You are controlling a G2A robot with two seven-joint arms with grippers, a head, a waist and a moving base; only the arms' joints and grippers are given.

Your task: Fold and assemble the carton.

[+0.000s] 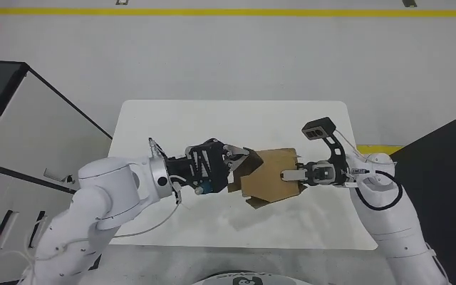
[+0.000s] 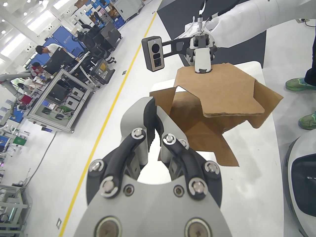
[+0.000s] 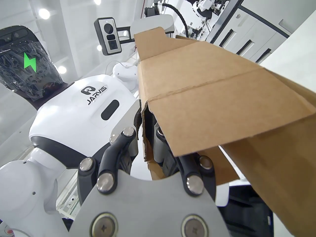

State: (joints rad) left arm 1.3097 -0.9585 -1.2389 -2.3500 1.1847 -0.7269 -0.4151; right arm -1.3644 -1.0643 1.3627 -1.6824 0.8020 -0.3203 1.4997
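Holds the carton (image 1: 271,182) with the right tool only over the middle of the white tabletop (image 1: 214,121). Keeps the left tool shut and empty, fingers close to a side flap. Clamps the opposite panel with the right tool (image 3: 145,136), fingers closed on a thin wall of cardboard. Leaves the carton half-formed: brown, plain, flaps splayed outward at several angles, one broad flap lying flat on top. No flap touches the tabletop. Beyond the tabletop, pale floor crossed by a yellow line (image 1: 228,11); on the robot's left, a dark-framed cabinet (image 1: 28,107) beside the tabletop's corner.
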